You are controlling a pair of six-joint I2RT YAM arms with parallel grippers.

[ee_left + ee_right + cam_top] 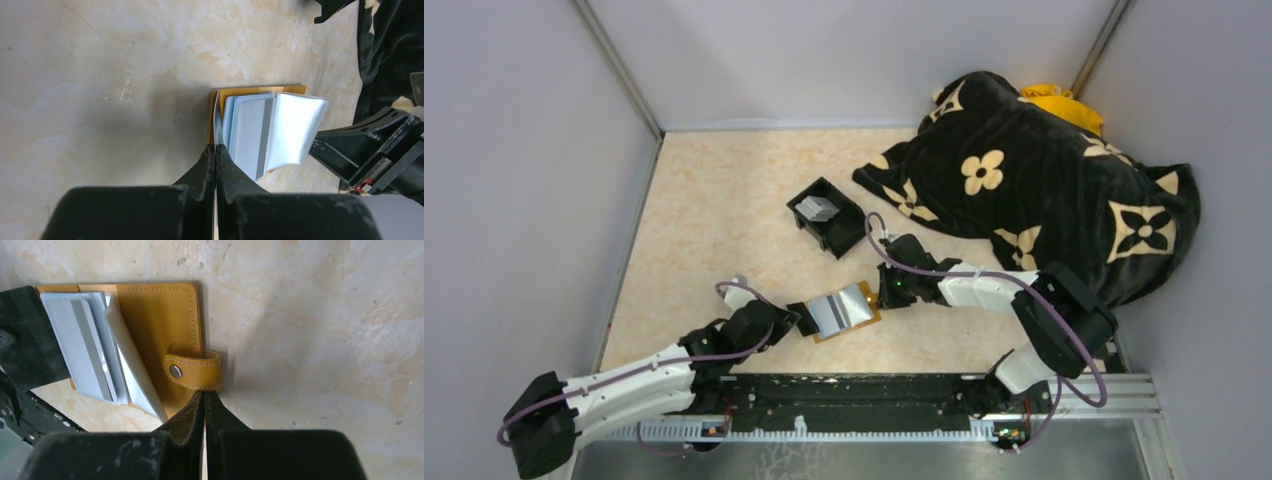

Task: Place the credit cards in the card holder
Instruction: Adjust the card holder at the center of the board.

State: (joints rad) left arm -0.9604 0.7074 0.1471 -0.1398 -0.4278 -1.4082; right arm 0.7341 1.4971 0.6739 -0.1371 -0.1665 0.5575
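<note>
The card holder (844, 312) lies open on the counter (724, 220), near the front, between the two arms. Pale pockets show inside it, with a grey card (248, 131) tucked in. The left jaws are shut tight on a black card or sleeve at the holder's left edge. The right jaws are shut too, their tips at the holder's right edge by the little tab (192, 371). I cannot tell if they hold it. More credit cards (817, 208) sit in a black box (852, 228) farther back. A black flowered blanket (1044, 190) lies at the far right.
</note>
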